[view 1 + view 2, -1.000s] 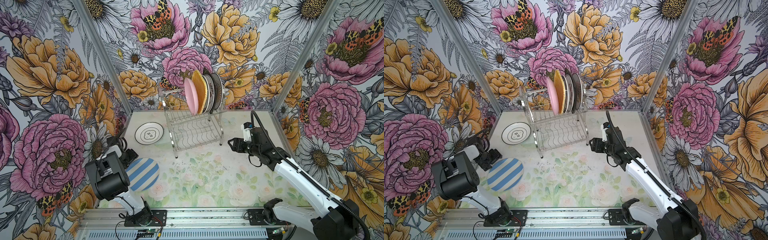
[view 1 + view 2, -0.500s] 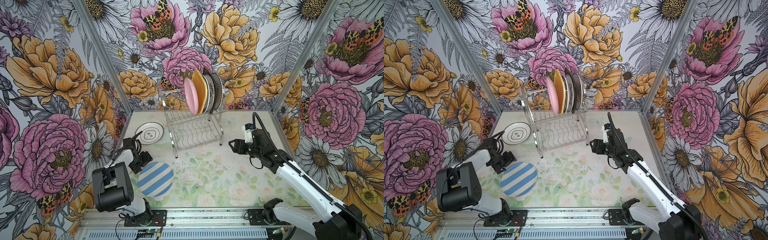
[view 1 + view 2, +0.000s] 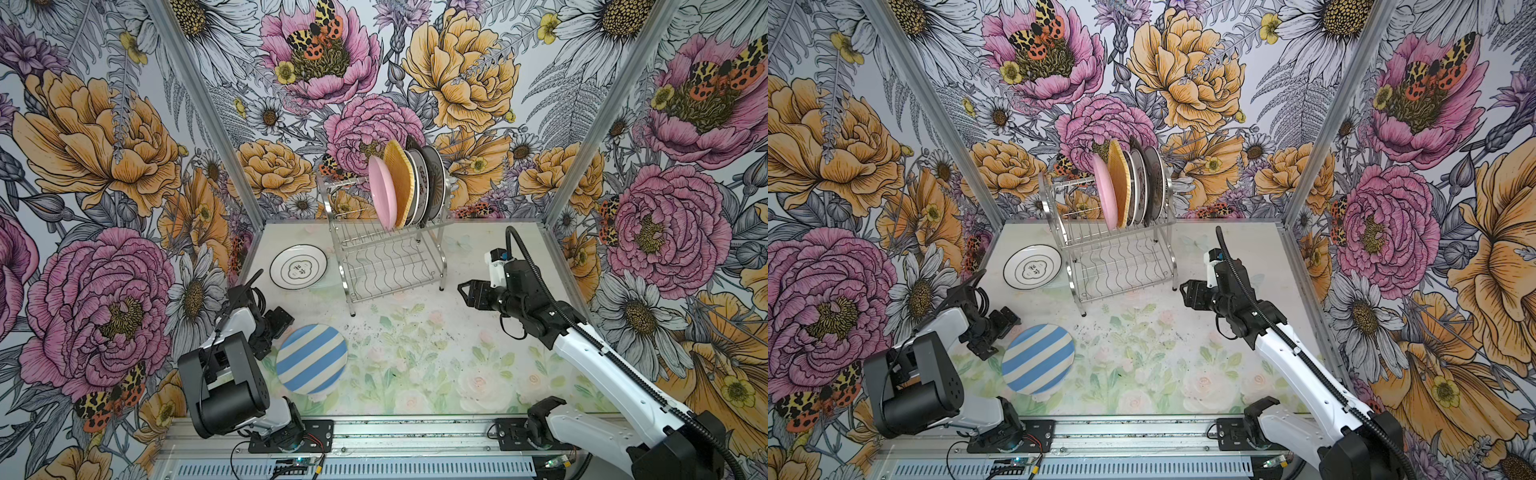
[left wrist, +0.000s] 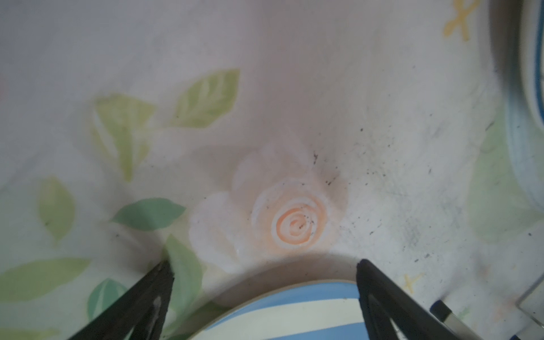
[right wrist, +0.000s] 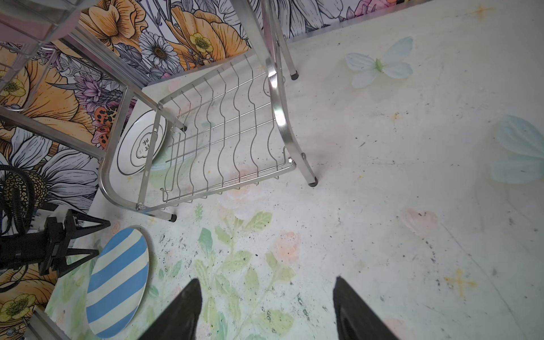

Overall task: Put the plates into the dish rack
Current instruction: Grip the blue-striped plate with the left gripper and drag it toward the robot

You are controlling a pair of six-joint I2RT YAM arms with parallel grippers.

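Note:
The blue-white striped plate [image 3: 311, 358] [image 3: 1038, 359] lies on the table at the front left. My left gripper [image 3: 276, 336] [image 3: 1000, 336] is at its left rim and open. In the left wrist view the plate's rim [image 4: 294, 309] shows between the wide-apart fingers of that gripper [image 4: 263, 263]. A white plate [image 3: 298, 267] [image 5: 141, 142] lies flat left of the dish rack [image 3: 390, 266] [image 3: 1121, 266] [image 5: 223, 132]. On the rack's upper tier stand a pink plate [image 3: 381, 193], a yellow one [image 3: 399, 183] and several more behind. My right gripper [image 3: 463, 291] [image 5: 266, 281] hovers open and empty, right of the rack.
The rack's lower tier [image 5: 229, 153] holds nothing. Flowered walls close in the table on the left, back and right. The rack's feet [image 5: 312, 183] stand on the table near my right gripper. A metal rail [image 3: 374, 432] runs along the front edge.
My left gripper has carried the striped plate rightward from the table's left edge and opened its jaws. The right arm has barely moved.

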